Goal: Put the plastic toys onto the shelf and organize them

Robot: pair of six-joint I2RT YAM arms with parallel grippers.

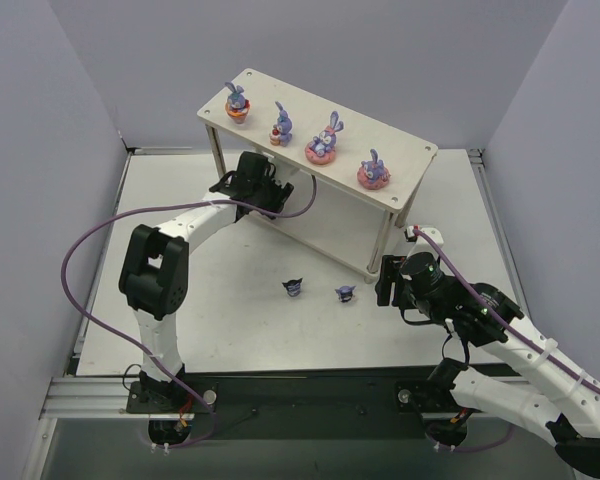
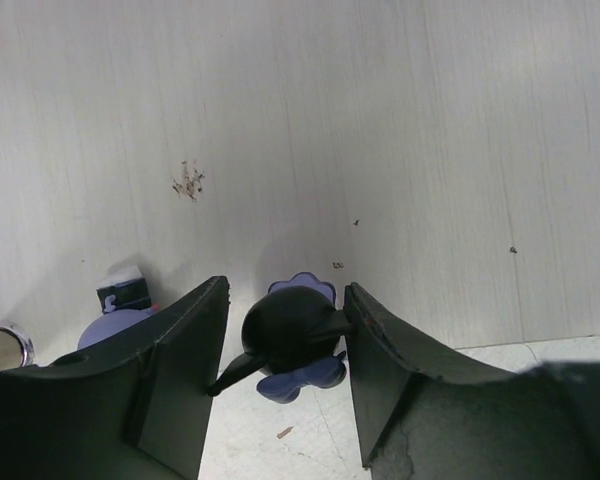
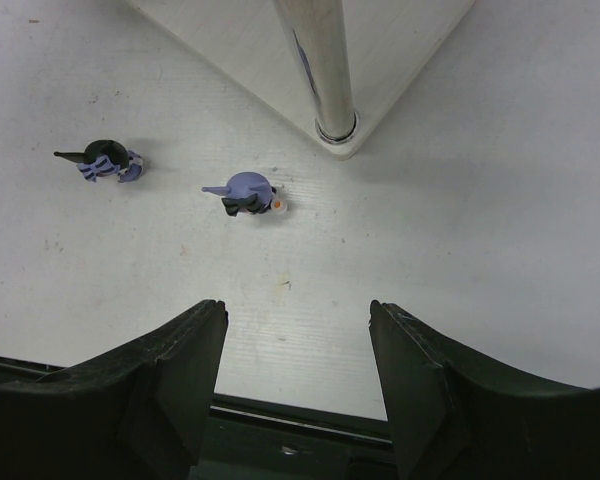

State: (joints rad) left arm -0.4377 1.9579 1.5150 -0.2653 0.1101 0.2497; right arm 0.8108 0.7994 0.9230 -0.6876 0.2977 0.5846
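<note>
The left arm (image 1: 155,270) rises from its base to a raised elbow, and the forearm reaches forward to the left gripper (image 1: 252,183). Its fingers (image 2: 190,350) stand partly apart around a small dark figure (image 2: 288,330). The right finger touches it, but a firm grip cannot be told. The right arm (image 1: 500,335) lies low and folds inward. The right gripper (image 3: 298,312) tilts downward, jaws spread wide.

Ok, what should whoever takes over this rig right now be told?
Left gripper: around a dark blue figure at the lower board edge; grip unclear. Another toy, partly hidden, stands beside it.
Right gripper: open, empty, over the table near a shelf leg.
Done: four purple rabbits on the top board.
To do: two blue figures on the table, ahead of the right gripper.
</note>
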